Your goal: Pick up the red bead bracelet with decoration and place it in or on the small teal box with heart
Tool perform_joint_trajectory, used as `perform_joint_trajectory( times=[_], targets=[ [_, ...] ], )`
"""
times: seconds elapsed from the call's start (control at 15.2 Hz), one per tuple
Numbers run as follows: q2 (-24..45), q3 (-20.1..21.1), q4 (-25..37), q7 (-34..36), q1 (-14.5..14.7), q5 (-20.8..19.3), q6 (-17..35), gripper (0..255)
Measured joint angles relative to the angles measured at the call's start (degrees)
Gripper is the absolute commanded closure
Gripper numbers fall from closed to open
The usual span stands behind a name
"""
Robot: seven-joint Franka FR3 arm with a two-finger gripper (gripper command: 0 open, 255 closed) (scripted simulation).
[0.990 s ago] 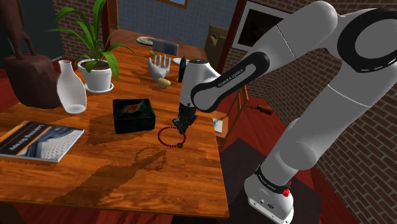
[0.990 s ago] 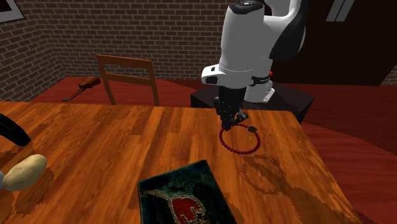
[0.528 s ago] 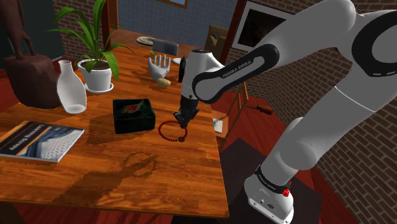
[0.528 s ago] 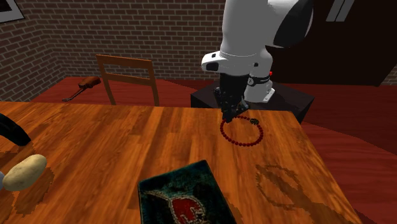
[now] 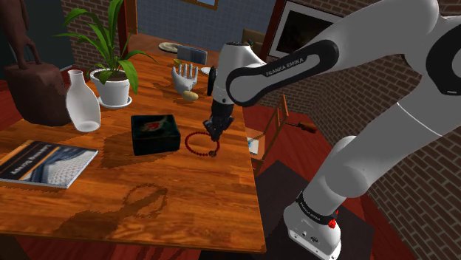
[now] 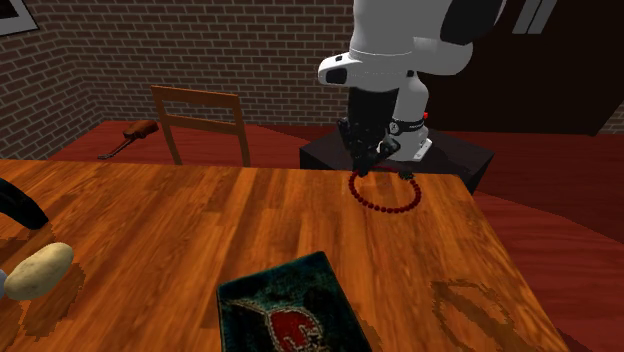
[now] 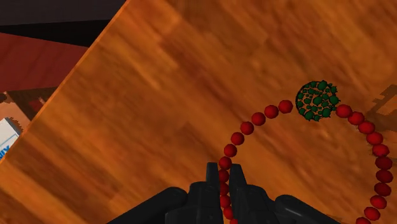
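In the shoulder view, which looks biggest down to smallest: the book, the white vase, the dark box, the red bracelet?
The book, biggest, though nearest the camera.
The box and the vase look about alike.
The bracelet, smallest.

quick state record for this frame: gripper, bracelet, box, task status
gripper: shut on red bead bracelet, raised above the table
red bead bracelet: hangs from gripper, clear of wooden table; green decoration bead on the loop
dark box: on table, red motif on top, at the shoulder view's left of the bracelet
task status: bracelet lifted, not yet on box
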Motion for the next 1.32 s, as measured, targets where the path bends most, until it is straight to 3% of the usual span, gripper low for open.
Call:
perform_joint_trajectory(
  times=[0.13,0.33,0.73,1.32],
  targets=[
    [-0.83,-0.20,0.56,-0.26,-0.02,0.10,-1.38,255],
    [3.21,-0.12,4.87,0.16,-0.64,-1.07,-1.73,255],
    [16.65,-0.29,20.37,1.51,-1.81,-5.01,-4.14,255],
    [35.88,-1.27,47.08,2.67,-0.78,-9.40,-12.13,255]
  ],
)
